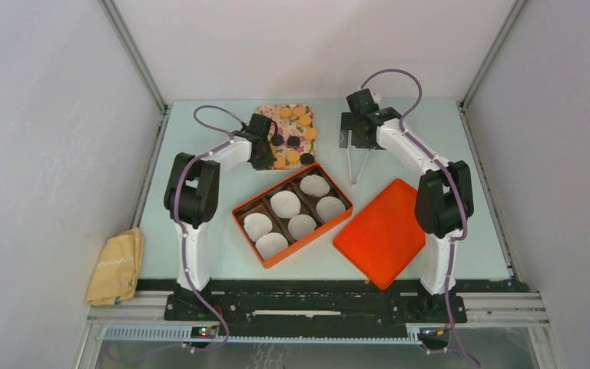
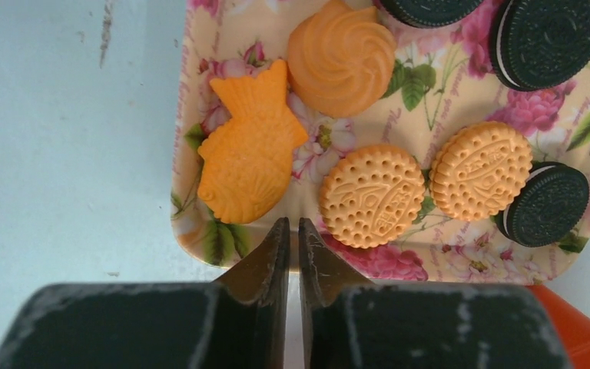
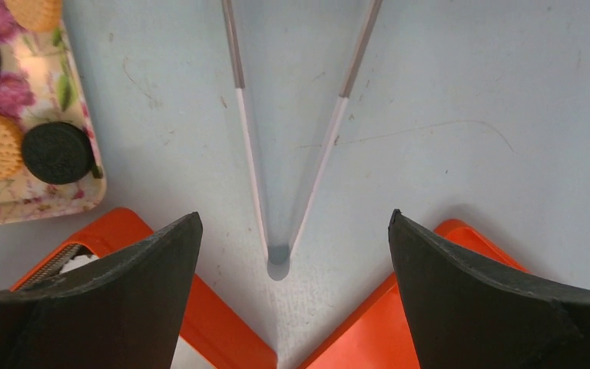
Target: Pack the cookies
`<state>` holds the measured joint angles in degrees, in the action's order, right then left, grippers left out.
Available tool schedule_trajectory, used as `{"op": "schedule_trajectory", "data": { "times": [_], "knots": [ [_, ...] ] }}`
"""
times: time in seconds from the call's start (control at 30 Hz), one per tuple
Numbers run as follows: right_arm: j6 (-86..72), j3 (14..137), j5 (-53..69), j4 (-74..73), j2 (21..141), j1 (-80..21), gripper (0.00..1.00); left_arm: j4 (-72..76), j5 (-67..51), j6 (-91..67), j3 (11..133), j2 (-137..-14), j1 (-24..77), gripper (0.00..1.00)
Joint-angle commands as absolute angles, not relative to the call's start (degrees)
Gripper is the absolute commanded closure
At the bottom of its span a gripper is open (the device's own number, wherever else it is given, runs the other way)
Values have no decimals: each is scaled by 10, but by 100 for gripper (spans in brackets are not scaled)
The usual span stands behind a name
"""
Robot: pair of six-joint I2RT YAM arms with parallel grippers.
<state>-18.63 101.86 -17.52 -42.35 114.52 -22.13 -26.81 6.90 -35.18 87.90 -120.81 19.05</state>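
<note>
In the left wrist view, your left gripper (image 2: pixel 292 224) sits lower centre, jaws nearly together, nothing visible between. The small round orange-tan and black cookies (image 2: pixel 372 194) lie above it on the floral rectangular tray (image 2: pixel 422 84). Your right gripper (image 3: pixel 293 217) gapes wide over slim metal tongs (image 3: pixel 278 252).

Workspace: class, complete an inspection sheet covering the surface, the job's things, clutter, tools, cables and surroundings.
Surface: pale table, lightly scuffed.
Job's things: cookies, tan and black, all on the floral tray; orange box holds six white paper cups and no cookies; orange lid lies beside it.
Clutter: tongs lying on the table; yellow cloth at the left near corner.
Tools: left tool nearly shut, nothing in it, at the tray's edge; right tool open above the tongs.
Cables: cables loop along each arm.
Surroundings: plain white walls.
</note>
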Motion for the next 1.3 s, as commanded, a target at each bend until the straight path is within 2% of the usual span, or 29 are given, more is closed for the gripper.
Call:
{"op": "schedule_trajectory", "data": {
  "times": [0.0,0.23,0.4,0.6,0.9,1.27],
  "knots": [
    [-207,989,-178,-424,1117,-221,0,-309,60,-354,839,-1201,202,89],
    [-204,970,-142,-442,1127,-258,1,-303,57,-364,815,-1160,211,89],
    [-215,925,-154,-450,1129,-297,1,-302,6,-367,824,-1124,225,88],
    [-228,856,-138,-434,1087,-322,1,-302,-36,-367,848,-1118,265,87],
    [-250,783,-162,-451,1015,-358,1,-307,-77,-358,899,-1176,320,87],
    [-295,770,-244,-479,901,-371,0,-281,-146,-365,886,-1182,353,87]
  ]
}}
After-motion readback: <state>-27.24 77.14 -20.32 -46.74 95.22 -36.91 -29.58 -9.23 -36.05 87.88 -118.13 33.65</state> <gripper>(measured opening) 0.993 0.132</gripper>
